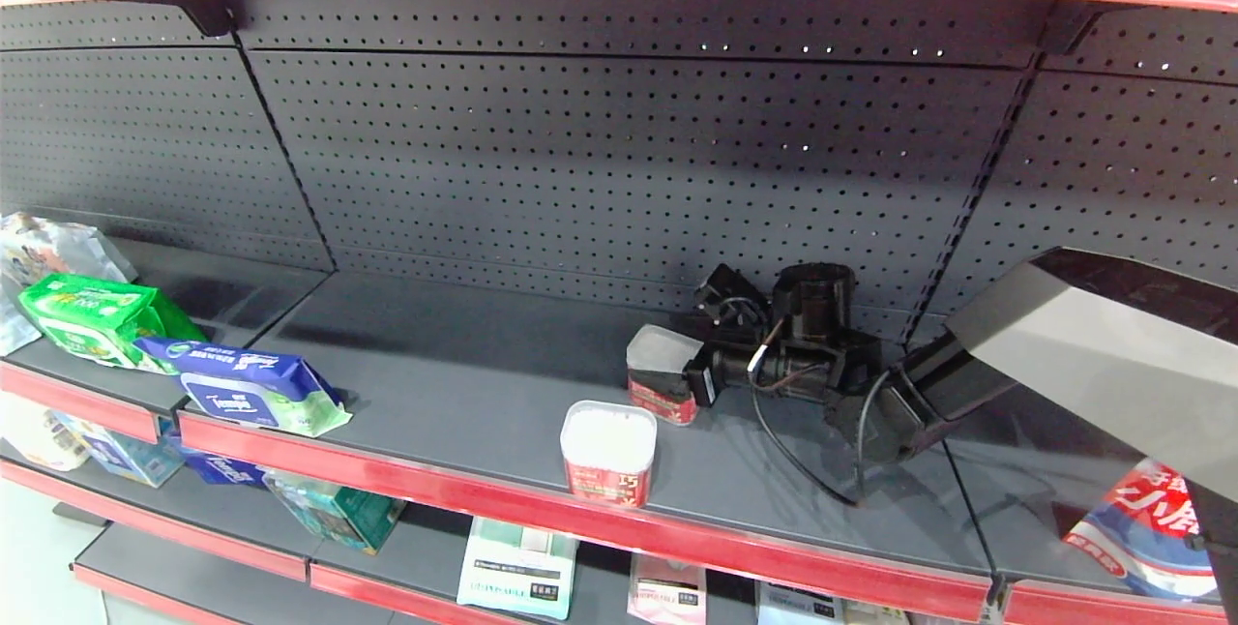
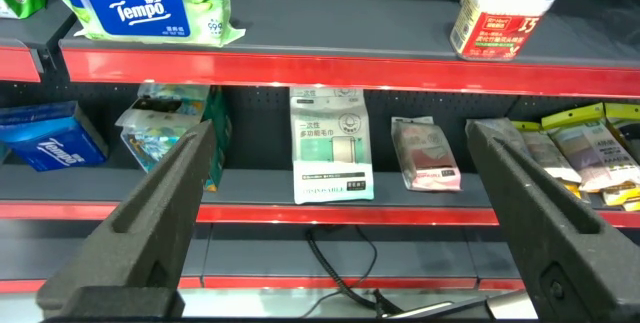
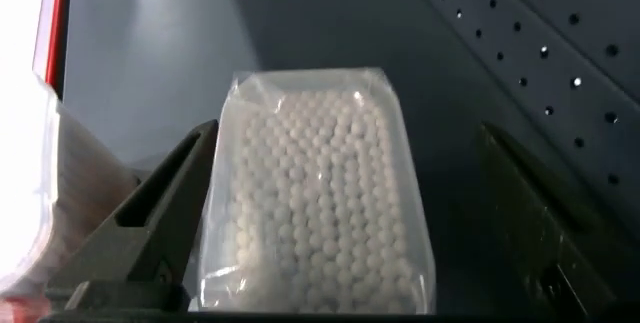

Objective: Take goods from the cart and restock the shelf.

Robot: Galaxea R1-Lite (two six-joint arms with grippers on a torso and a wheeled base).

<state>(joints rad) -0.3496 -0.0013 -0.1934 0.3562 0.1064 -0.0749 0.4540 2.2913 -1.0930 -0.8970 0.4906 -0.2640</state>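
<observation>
From the head camera I see my right gripper reaching over the shelf, at the rear box of cotton swabs. That box stands upright, well back from the red lip. A front box of the same kind stands right at the lip, near it but apart. A wipes pack lies far off on my left side.

On the left wrist camera my left gripper hangs in front of the lower shelves, fingers spread with nothing between them. The front box shows on the shelf above.

On the right wrist camera the rear box sits between my spread fingers. One finger is just beside its wall and the other is well apart, so nothing is clamped.

I judge this box light, with thin, smooth plastic walls under film. It should be stiff enough for a gentle pinch, but slick and likely to buckle if squeezed hard. It looks squat, so I doubt a nudge would tip it. If I regrip, I'd take the two long side walls at mid-height.
</observation>
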